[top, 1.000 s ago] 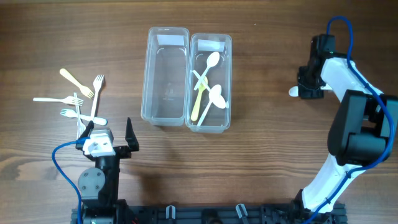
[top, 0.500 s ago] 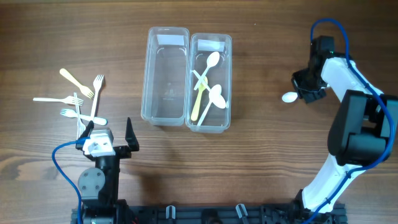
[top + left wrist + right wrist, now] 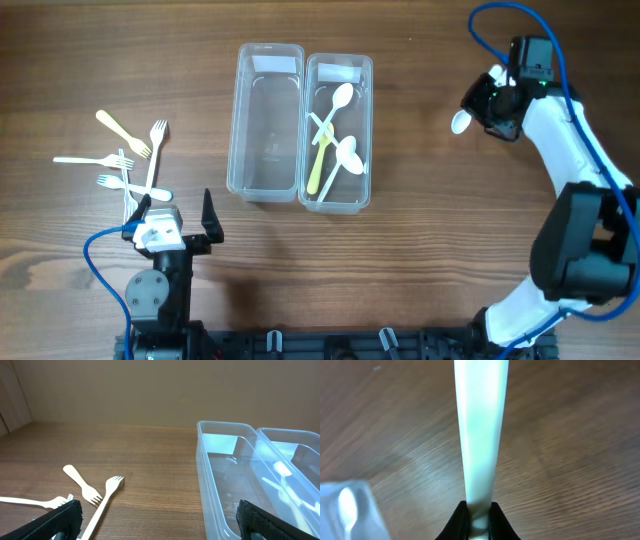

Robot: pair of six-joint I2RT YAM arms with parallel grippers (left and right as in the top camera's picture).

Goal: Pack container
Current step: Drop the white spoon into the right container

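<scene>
The white plastic spoon (image 3: 480, 435) I carry hangs to the right of the two clear plastic rectangular tubs (image 3: 304, 120), well apart from them, bowl end pointing their way. My right pincer (image 3: 495, 105) is clenched on its handle. The tub nearer the spoon holds several pale spoons (image 3: 335, 150). Left of the tubs, plastic forks (image 3: 125, 160) lie scattered on the wooden table (image 3: 420, 250). Just beside them my left pincer (image 3: 172, 212) rests with its fingers spread, grasping nothing.
</scene>
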